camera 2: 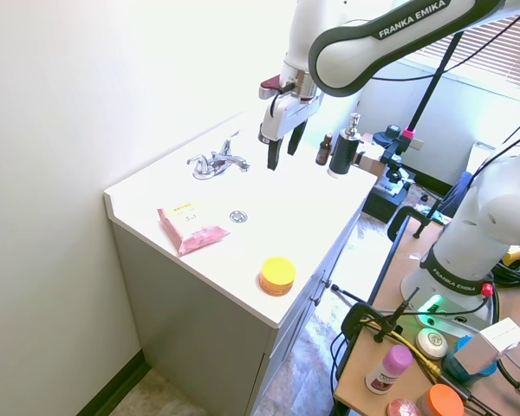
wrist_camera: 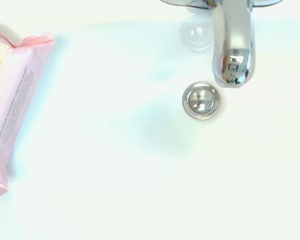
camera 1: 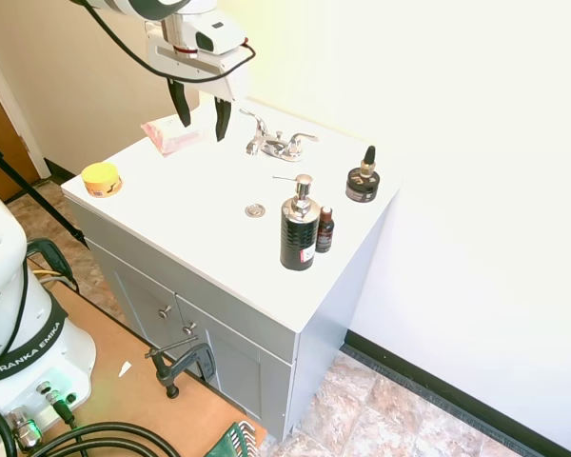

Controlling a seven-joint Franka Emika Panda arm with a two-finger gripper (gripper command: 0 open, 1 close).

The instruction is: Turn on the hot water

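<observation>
The gripper (camera 1: 200,116) hung with fingers spread above the hot-water lever (camera 1: 257,123), seemingly lining up to nudge it.

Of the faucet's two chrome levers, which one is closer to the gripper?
The left lever, on the pink packet's side. The open gripper hangs just beside it; the right lever points toward the black jar.

Faucet (camera 1: 278,144) at the surface's (camera 1: 209,195) wall edge, drain (camera 1: 255,210) before it toward the front edge. Wipes packet (camera 1: 170,137) and tin toward one end; pump bottle (camera 1: 299,228), small bottle (camera 1: 324,230) and jar toward the other.
</observation>
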